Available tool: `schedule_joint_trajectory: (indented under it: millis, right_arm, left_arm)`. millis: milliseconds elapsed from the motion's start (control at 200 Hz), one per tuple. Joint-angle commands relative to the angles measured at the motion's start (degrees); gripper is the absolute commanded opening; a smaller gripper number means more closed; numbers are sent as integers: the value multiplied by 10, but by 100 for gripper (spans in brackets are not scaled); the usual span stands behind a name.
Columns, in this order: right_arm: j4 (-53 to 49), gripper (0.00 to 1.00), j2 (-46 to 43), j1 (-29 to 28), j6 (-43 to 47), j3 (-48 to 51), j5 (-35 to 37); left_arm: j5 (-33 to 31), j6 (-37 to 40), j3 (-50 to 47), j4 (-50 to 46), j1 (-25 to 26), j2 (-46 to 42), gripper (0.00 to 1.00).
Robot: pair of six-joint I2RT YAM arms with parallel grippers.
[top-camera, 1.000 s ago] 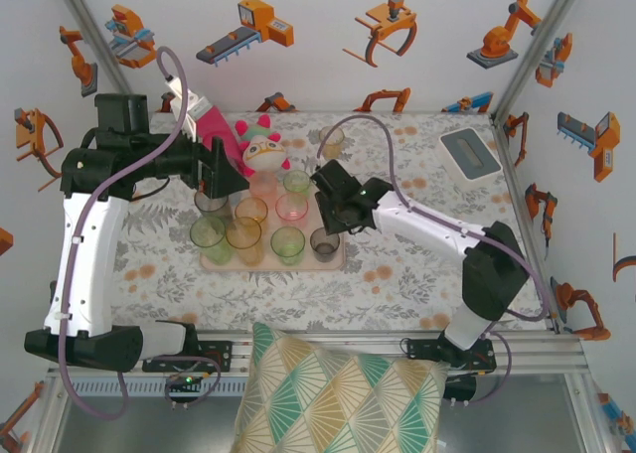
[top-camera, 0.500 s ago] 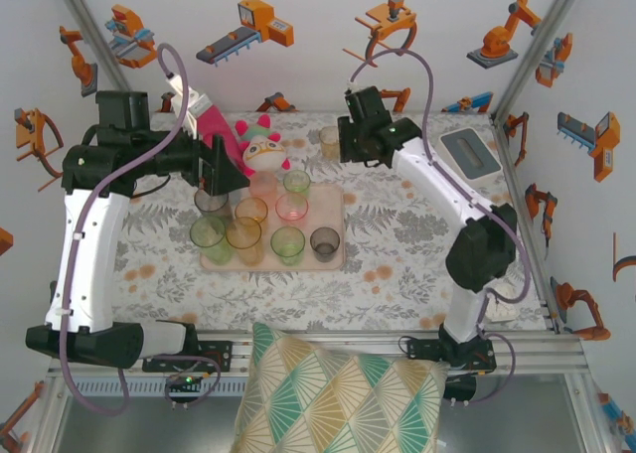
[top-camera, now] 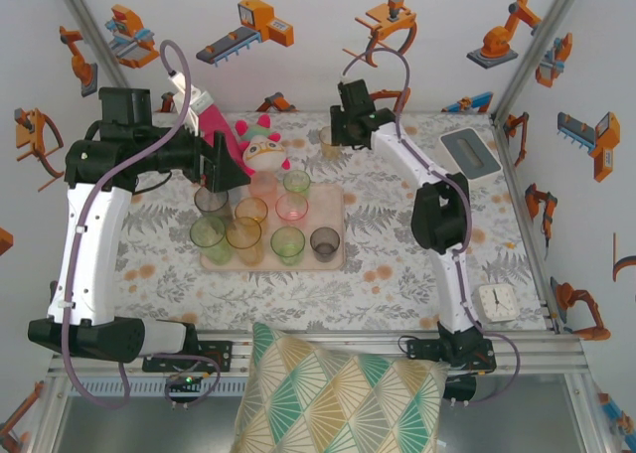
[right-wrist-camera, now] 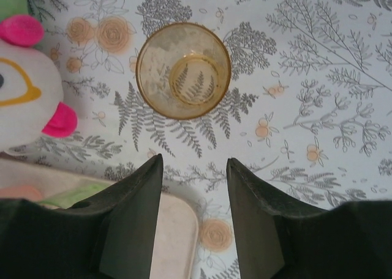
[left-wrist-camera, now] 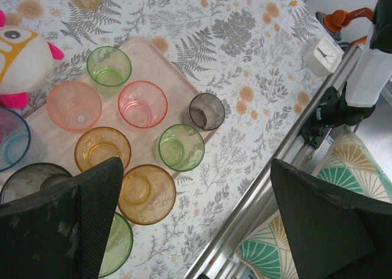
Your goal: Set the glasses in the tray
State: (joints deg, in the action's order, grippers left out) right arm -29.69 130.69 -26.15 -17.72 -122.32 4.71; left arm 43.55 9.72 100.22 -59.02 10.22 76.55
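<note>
Several tinted glasses stand on the beige-pink tray (top-camera: 333, 203), among them a green one (left-wrist-camera: 181, 147), a grey one (left-wrist-camera: 206, 111) and a pink one (left-wrist-camera: 142, 103). The tray's bare corner (left-wrist-camera: 150, 51) lies beyond them. One amber glass (right-wrist-camera: 184, 70) stands alone on the tablecloth behind the tray (right-wrist-camera: 177, 230); the same amber glass (top-camera: 330, 143) is at the back centre. My right gripper (right-wrist-camera: 195, 159) hovers just short of it, open and empty. Above the tray's left end, my left gripper (left-wrist-camera: 196, 169) is wide open with nothing held. From above, the left gripper (top-camera: 221, 170) and right gripper (top-camera: 343, 133) hang over the table's back half.
A plush toy (top-camera: 261, 147) and a rolled pink towel (top-camera: 212, 123) sit behind the tray. A grey-and-white box (top-camera: 470, 153) lies at the back right, a small clock (top-camera: 494, 299) at the front right. A patterned cushion (top-camera: 338, 393) overlaps the near rail.
My right arm has swung from over the tray's right side to the back of the table, above the lone amber glass. Its jaws opened slightly. The left arm has not moved.
</note>
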Motion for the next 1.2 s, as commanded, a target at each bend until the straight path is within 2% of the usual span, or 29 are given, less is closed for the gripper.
schedule_joint_trajectory:
  millis: [0, 1191]
  right_arm:
    - [17, 45, 11, 8, 8, -37, 0]
    - [25, 43, 95, 35, -18, -92, -11]
  left_arm:
    - [10, 3, 12, -13, -6, -1, 97]
    - [20, 6, 19, -18, -9, 9, 97]
